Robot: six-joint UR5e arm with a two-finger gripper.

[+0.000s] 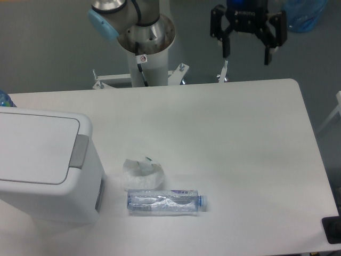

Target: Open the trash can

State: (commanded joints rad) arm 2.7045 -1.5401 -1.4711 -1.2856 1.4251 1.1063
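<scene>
- White plastic, boxy and large, the trash can sits at the table's left edge, near the front corner; its flat lid is shut.
- Its grey push-button lies on the lid's right rim, facing the middle of the table.
- The gripper hangs beyond the far edge, toward the right corner, well apart from the can, its two fingers spread wide and holding nothing.
- The step in hand, as I judge it, is the approach: cross the table to the left and come down over the button.
- To do it well, bring the fingers together first so one blunt tip presses squarely on the grey pad, straight down, not on the lid beside it.
- A crumpled white wrapper and a crushed clear bottle lie just right of the can near the front edge; keep the path above them.
</scene>
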